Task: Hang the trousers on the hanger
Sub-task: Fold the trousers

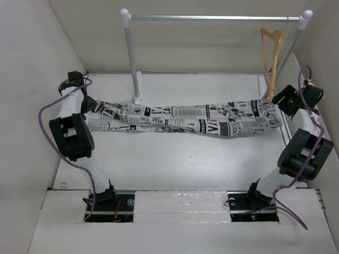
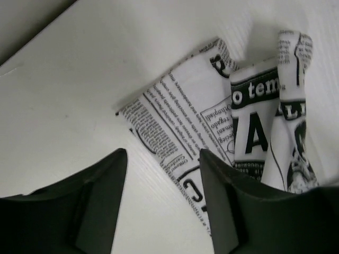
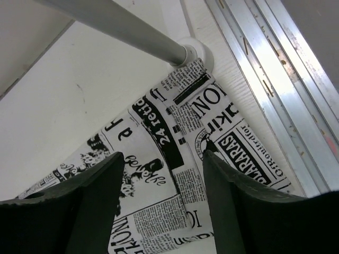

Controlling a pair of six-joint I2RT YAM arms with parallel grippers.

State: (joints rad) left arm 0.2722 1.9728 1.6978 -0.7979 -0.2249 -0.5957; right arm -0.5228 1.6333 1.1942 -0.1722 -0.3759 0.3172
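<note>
1. Our left gripper (image 2: 163,159) and right gripper (image 3: 163,159) hung open over the ends of the trousers (image 1: 185,119), which lay stretched across the table (image 1: 175,164).
2. We judged a shallow pinch could drop one end.
3. The hanger (image 1: 271,58) hung on the rail (image 1: 212,18) near the right arm; the post (image 3: 132,32) crowded that lift.

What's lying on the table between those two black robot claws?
The long white newspaper-print fabric trousers, spread lengthwise from the left gripper to the right gripper; the top view shows it.
</note>
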